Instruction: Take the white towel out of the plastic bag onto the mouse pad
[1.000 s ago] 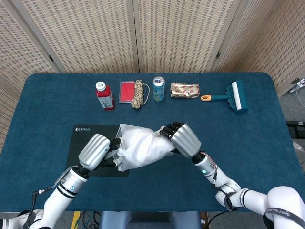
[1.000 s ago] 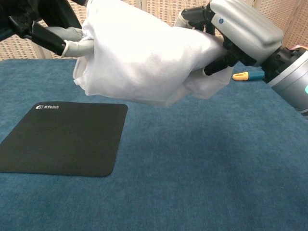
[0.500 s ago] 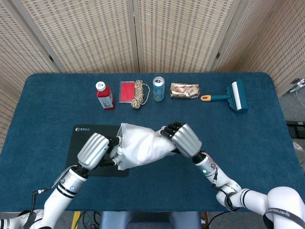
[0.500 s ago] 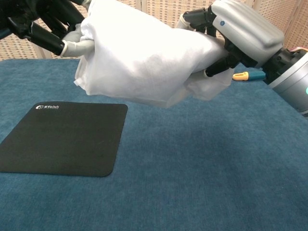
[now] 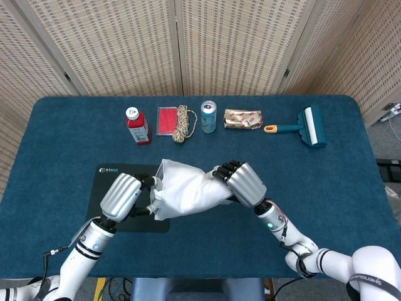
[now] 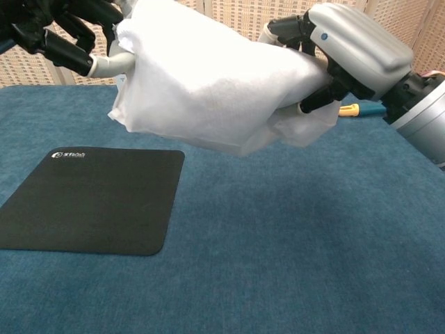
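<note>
The fingers point(image 6: 97, 66) of the left hand point(image 5: 123, 194) pinch the open end of the bag point(image 6: 208, 83). The right hand point(image 5: 243, 182) clamps the closed end. The bag hangs in the air between them, above the table point(image 5: 326, 188), partly over the pad point(image 6: 90, 198). The towel is inside; I cannot tell it apart from the plastic. I think the right hand should hold firm while the left draws the towel out toward the pad.

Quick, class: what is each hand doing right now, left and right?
Left hand: grips the left end of the plastic bag holding the white towel, lifted above the mouse pad.
Right hand: grips the bag's right end.
</note>
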Robot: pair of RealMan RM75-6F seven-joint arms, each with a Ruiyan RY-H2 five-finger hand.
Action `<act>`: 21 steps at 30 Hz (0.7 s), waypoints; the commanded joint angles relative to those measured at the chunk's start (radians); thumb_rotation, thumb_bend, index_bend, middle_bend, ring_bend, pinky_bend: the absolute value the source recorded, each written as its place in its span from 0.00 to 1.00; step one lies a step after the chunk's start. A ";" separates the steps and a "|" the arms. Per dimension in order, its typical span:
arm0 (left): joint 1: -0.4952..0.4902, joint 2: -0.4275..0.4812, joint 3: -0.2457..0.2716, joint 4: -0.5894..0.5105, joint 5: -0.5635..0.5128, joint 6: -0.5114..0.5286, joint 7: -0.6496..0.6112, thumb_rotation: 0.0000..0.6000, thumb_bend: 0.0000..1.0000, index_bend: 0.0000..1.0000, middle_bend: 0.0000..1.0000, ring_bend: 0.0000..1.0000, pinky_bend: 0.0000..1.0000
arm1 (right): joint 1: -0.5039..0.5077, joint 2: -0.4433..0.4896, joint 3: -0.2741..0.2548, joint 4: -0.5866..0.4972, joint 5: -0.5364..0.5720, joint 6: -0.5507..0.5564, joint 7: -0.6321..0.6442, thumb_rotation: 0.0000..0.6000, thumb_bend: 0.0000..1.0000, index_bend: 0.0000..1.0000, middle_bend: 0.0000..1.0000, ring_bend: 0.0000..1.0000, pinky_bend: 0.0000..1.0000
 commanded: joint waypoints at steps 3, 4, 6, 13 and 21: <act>0.002 -0.005 0.000 0.003 -0.003 0.002 -0.003 1.00 0.78 0.76 0.53 0.55 0.82 | -0.003 -0.002 -0.003 0.004 0.001 -0.001 0.003 1.00 0.63 0.50 0.65 0.61 0.72; 0.002 -0.005 0.000 0.004 -0.004 0.002 -0.004 1.00 0.78 0.77 0.53 0.55 0.82 | -0.003 -0.002 -0.003 0.006 0.002 -0.001 0.004 1.00 0.63 0.50 0.65 0.61 0.72; 0.004 -0.005 -0.001 0.009 -0.008 0.003 -0.006 1.00 0.78 0.77 0.53 0.56 0.82 | -0.005 -0.002 -0.004 0.009 0.004 -0.001 0.005 1.00 0.63 0.50 0.65 0.61 0.72; 0.020 0.006 0.004 0.026 -0.016 0.012 -0.028 1.00 0.78 0.78 0.53 0.56 0.82 | -0.017 0.004 -0.007 0.014 0.011 0.001 0.012 1.00 0.63 0.50 0.65 0.61 0.72; 0.046 0.026 0.014 0.050 -0.023 0.026 -0.059 1.00 0.78 0.79 0.53 0.57 0.82 | -0.029 0.009 -0.016 0.021 0.020 -0.007 0.029 1.00 0.62 0.50 0.64 0.61 0.72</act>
